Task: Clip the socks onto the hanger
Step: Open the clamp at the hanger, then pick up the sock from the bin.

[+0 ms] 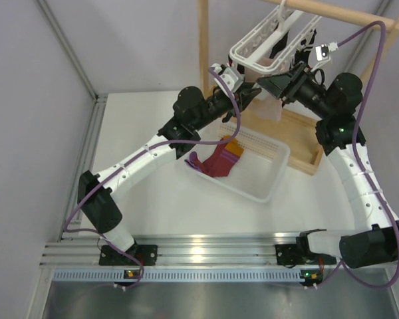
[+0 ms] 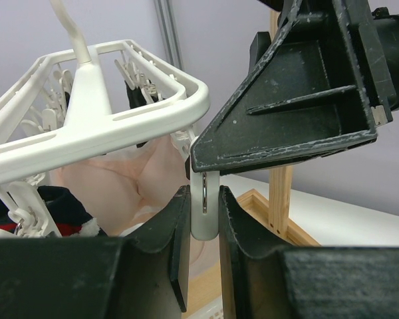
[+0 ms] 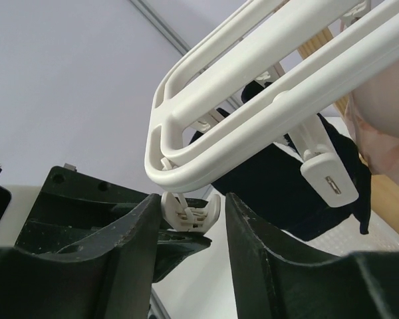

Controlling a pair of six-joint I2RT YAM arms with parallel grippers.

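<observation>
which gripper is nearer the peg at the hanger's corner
Left: the left gripper is shut on the peg's lower end. The right gripper sits just above, fingers apart either side of the peg's top under the hanger corner.

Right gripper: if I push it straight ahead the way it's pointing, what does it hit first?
Most likely the white peg hanging at the hanger corner, sitting between the right gripper fingers; the left gripper looks close behind it, depth unclear.

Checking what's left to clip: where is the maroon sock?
In the top view, the maroon sock lies in the left end of the white basket at mid-table, close to the left arm.
</observation>
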